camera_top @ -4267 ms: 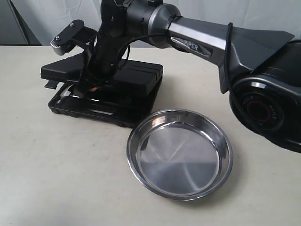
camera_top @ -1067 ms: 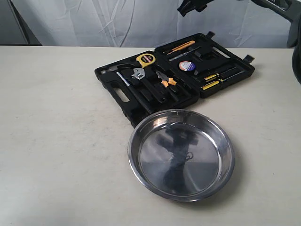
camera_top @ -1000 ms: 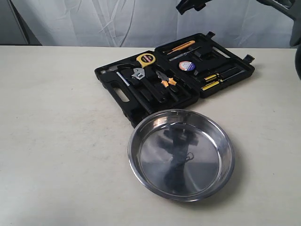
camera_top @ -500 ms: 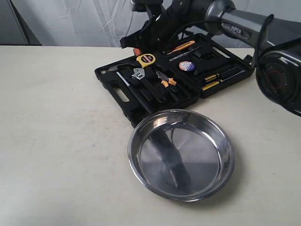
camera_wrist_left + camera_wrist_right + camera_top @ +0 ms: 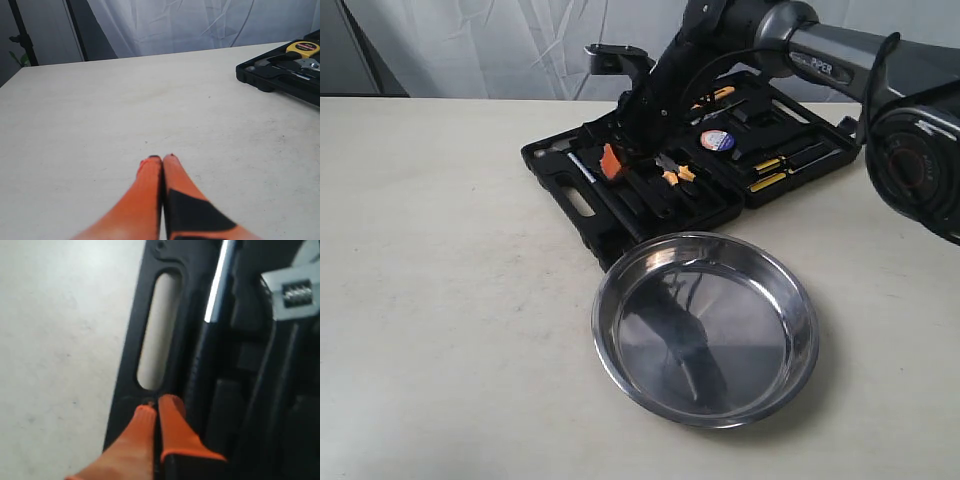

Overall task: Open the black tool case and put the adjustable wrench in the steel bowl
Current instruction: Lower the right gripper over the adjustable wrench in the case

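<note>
- The case [image 5: 555, 180] is lying open and flat on the table [image 5: 440, 300], at 11 o'clock from the bowl [image 5: 792, 300], its near corner just beside the rim.
- The right gripper [image 5: 609, 163] is reaching down into the case's left half, its orange fingers [image 5: 172, 420] pressed together and gripping nothing.
- Up close, those tips are sitting over the case's edge, right by the handle slot [image 5: 155, 330].
- The wrench [image 5: 295, 292] is lying in its moulded bed in that same half, silver head showing, apart from the fingertips.
- The pliers [image 5: 675, 176] are resting at 3 o'clock from the right gripper.
- The left gripper [image 5: 160, 159] is hovering over the table, fingers closed tip to tip and holding nothing, well apart from the case.
</note>
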Controlling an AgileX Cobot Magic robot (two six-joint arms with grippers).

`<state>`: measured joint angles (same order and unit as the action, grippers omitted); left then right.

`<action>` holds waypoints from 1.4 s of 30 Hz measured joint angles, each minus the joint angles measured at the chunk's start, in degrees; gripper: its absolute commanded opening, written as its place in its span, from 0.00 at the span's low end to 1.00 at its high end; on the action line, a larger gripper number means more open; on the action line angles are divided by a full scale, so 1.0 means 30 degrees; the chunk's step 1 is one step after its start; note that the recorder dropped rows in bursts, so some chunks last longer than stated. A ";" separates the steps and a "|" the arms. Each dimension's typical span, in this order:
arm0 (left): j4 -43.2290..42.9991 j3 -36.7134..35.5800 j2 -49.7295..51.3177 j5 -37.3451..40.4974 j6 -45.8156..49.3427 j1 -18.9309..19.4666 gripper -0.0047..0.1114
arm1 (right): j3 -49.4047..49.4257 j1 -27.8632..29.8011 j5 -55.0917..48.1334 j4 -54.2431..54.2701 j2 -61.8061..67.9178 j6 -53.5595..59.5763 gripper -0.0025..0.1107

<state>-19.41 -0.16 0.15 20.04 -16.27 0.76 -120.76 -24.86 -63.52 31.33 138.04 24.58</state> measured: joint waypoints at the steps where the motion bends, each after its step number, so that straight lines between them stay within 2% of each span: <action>1: 0.0000 0.0000 0.0000 0.0000 0.0000 0.0000 0.04 | 0.0476 0.0000 0.0233 -0.0707 -0.0308 -0.0606 0.01; 10: 0.0000 0.0000 0.0000 0.0000 0.0000 0.0000 0.04 | 0.3956 0.0378 0.2622 -0.9307 -0.3613 -0.7290 0.01; 14: 0.0000 0.0000 0.0000 0.0000 0.0000 0.0000 0.04 | 0.4124 0.0711 0.4217 -1.1012 -0.3676 -0.8047 0.01; 19: 0.0000 0.0000 0.0000 0.0000 0.0000 0.0000 0.04 | 0.4119 0.0756 0.8058 -1.0073 -0.3461 -0.6565 0.01; 22: 0.0000 0.0000 0.0000 0.0000 0.0000 0.0000 0.04 | 0.3786 0.0756 0.9037 -0.8025 -0.2912 -0.3788 0.01; 26: 0.0000 0.0000 0.0000 0.0000 0.0000 0.0000 0.04 | 0.2738 0.0756 0.8090 -0.4912 -0.1742 0.0713 0.01; 30: 0.0000 0.0000 0.0000 0.0000 0.0000 0.0000 0.04 | 0.1798 0.0756 0.5939 -0.3189 -0.0985 0.2682 0.01; 34: 0.0000 0.0000 0.0000 0.0000 0.0000 0.0000 0.04 | 0.1630 0.0756 0.4100 -0.2893 -0.0840 0.2917 0.01; 39: 0.0000 0.0000 0.0000 0.0000 0.0000 0.0000 0.04 | 0.1592 0.0756 0.2822 -0.3195 -0.0766 0.0082 0.01; 42: 0.0000 0.0000 0.0000 0.0000 0.0000 0.0000 0.04 | 0.1592 0.0756 0.2675 -0.4578 -0.0766 -0.0864 0.01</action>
<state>-19.41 -0.16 0.15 20.04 -16.27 0.76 -115.99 -22.59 -55.50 17.59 135.75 21.99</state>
